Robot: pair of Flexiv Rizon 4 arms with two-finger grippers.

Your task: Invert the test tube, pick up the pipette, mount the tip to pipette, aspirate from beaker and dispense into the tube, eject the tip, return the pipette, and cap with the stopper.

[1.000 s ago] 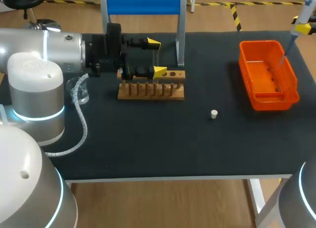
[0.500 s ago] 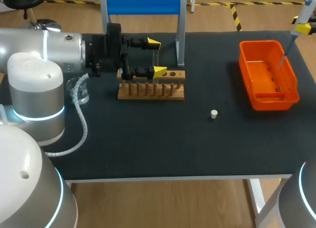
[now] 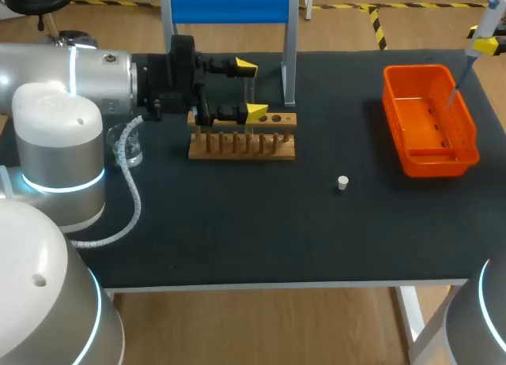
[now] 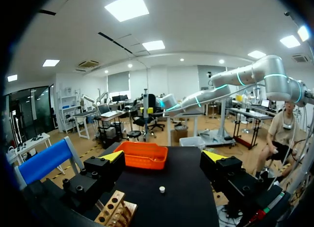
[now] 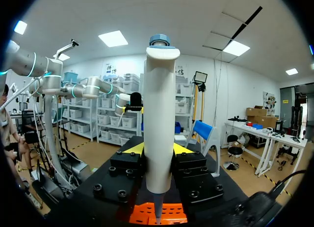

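My left gripper (image 3: 251,88) hangs open over the right part of the wooden tube rack (image 3: 241,146). A faint clear test tube (image 3: 251,88) seems to stand between its yellow tips, untouched. In the left wrist view the open left gripper (image 4: 163,156) looks over the rack (image 4: 114,212) toward the small white stopper (image 4: 162,189). That stopper (image 3: 342,182) lies on the black mat. My right gripper (image 5: 158,149) is shut on the white pipette (image 5: 159,119). The pipette (image 3: 479,35) hangs at the far right, its tip above the orange bin (image 3: 466,116). A glass beaker (image 3: 128,146) stands beside my left arm.
A blue-topped stand (image 3: 229,6) rises behind the rack. The orange bin (image 4: 141,155) sits at the table's far right edge. My left arm's white cable (image 3: 130,193) loops over the mat near the beaker.
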